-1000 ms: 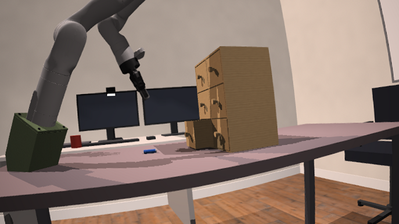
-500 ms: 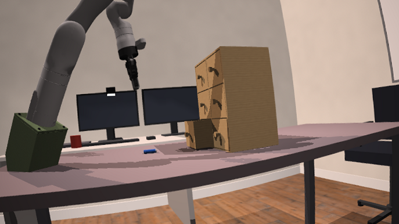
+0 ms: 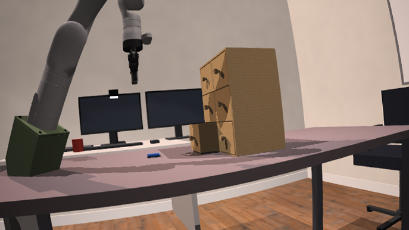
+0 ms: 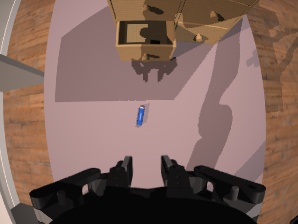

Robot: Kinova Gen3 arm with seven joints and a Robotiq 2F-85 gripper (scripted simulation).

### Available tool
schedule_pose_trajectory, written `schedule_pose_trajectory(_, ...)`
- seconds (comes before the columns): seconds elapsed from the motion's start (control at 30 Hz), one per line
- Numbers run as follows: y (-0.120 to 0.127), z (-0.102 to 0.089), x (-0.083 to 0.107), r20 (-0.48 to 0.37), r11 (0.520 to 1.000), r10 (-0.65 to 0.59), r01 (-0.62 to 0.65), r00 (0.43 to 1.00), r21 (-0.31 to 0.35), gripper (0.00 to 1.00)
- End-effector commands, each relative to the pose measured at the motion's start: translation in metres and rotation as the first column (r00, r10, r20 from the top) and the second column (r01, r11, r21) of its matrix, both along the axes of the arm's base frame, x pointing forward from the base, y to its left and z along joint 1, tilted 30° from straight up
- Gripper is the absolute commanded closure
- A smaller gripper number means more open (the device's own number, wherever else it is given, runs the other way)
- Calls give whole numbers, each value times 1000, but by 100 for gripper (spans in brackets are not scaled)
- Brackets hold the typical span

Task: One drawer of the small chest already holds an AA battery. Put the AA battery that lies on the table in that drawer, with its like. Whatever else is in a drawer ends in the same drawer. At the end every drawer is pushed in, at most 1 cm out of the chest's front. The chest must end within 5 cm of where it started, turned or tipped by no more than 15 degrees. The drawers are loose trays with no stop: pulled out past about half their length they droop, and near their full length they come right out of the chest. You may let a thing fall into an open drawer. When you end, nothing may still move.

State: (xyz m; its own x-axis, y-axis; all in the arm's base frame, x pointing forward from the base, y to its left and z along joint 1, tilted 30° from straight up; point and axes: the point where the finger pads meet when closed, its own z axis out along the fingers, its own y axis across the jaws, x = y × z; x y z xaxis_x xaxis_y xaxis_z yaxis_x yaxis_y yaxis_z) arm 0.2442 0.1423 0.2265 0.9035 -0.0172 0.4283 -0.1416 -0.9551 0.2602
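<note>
A blue AA battery (image 3: 153, 155) lies on the table in front of the chest; it also shows in the wrist view (image 4: 140, 116). The cardboard-coloured chest (image 3: 242, 100) has two columns of three drawers. Its bottom left drawer (image 3: 202, 138) is pulled partly out, and the others are pushed in. In the wrist view the open drawer (image 4: 145, 34) shows dark shapes inside that I cannot make out. My gripper (image 3: 133, 81) hangs high above the table, pointing down, roughly over the battery. Its fingers stand partly apart with nothing between them.
The arm's green base block (image 3: 34, 147) stands at the table's left. Behind the table is a white desk with two monitors (image 3: 142, 112), a keyboard and a red cup (image 3: 77, 145). A dark office chair (image 3: 396, 156) stands at the right.
</note>
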Motion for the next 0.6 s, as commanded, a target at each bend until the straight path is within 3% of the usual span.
schedule_pose_trajectory(0.0,-1,5,2,8,1000,-10,10,1000,7,67)
schedule_pose_trajectory(0.57,0,6,0,-2,1000,-12,12,1000,9,67)
